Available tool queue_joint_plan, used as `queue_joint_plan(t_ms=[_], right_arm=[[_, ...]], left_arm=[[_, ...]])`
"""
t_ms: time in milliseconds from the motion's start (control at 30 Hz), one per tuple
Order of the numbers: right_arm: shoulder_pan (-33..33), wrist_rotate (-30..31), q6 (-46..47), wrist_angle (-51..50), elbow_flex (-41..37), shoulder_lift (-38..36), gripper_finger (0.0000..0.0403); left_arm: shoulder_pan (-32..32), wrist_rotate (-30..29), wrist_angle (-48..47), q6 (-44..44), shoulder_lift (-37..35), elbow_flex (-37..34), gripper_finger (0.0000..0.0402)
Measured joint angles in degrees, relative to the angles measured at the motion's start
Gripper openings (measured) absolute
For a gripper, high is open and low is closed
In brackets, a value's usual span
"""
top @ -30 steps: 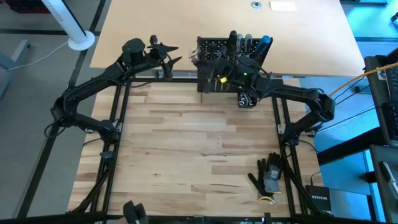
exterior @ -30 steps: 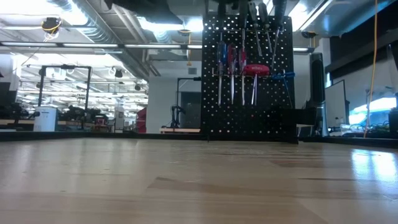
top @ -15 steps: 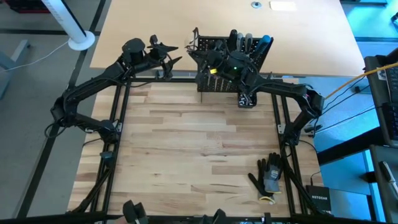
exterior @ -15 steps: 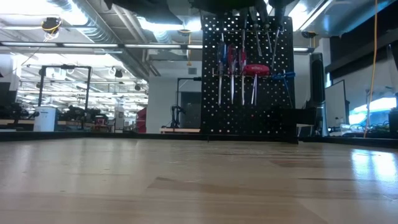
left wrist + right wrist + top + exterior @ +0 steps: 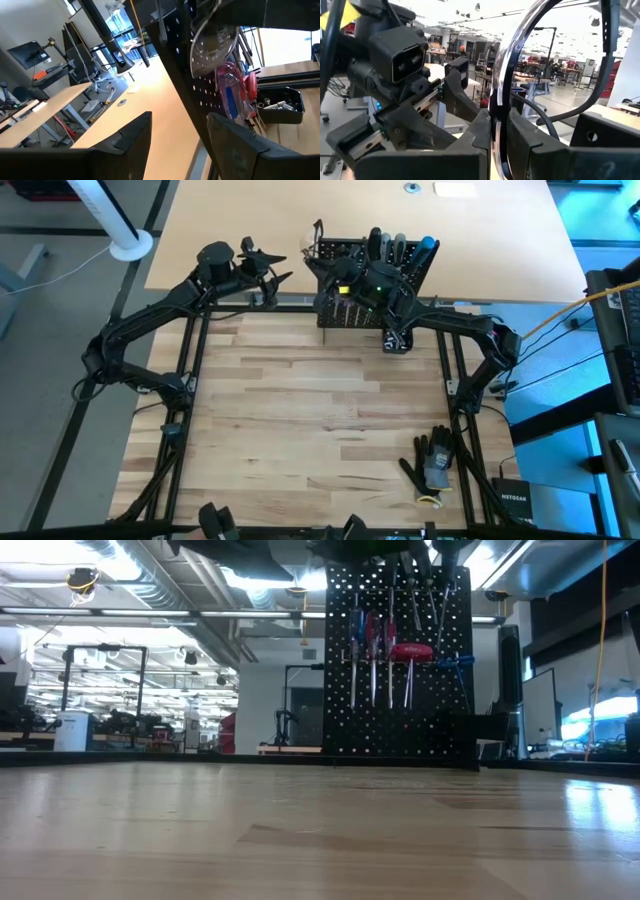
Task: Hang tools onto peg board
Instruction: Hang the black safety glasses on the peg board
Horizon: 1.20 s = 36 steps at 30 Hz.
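Since a second ago the right arm has swung from the near side of the black perforated peg board (image 5: 372, 290) up over its top left corner, while the left arm hasn't budged.

As far as we can tell the job is mostly done — in the low view a row of red- and blue-handled screwdrivers (image 5: 372, 645) already hangs on the board, along with a red-gripped tool (image 5: 411, 652) and a blue one beside it. The wooden surface (image 5: 310, 420) has no tools lying on it that we can see, only a pair of black gloves (image 5: 432, 463) near the right edge. What's left looks like the one piece in hand.

The right gripper (image 5: 496, 131) is pinched on a pair of clear safety glasses with dark arms, fingers pressed tight against their rim. It sits high, just over the board's top — the left wrist view shows a clear round thing (image 5: 212, 42) right against the board's face there. The left gripper (image 5: 268, 268) waits well to the left of the board at the far edge, fingers about half open and holding nothing.
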Motion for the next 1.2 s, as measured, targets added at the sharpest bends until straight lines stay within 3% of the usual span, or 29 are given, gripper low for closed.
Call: queue_joint_plan(t_ms=[533, 900, 1200], right_arm=[[-0.5, 1.7, 2.6, 5.9, 0.0, 1.8, 0.0035], [-0.8, 4.5, 3.9, 4.7, 0.1, 2.4, 0.0035], [-0.3, 2.9, 3.5, 4.9, 0.0, 2.4, 0.0035]], left_arm=[[-0.1, 0.1, 0.2, -0.3, 0.0, 0.0, 0.0184], [-0.1, 0.1, 0.0, -0.1, 0.0, 0.0, 0.0184], [-0.1, 0.1, -0.1, -0.1, 0.0, 0.0, 0.0184]])
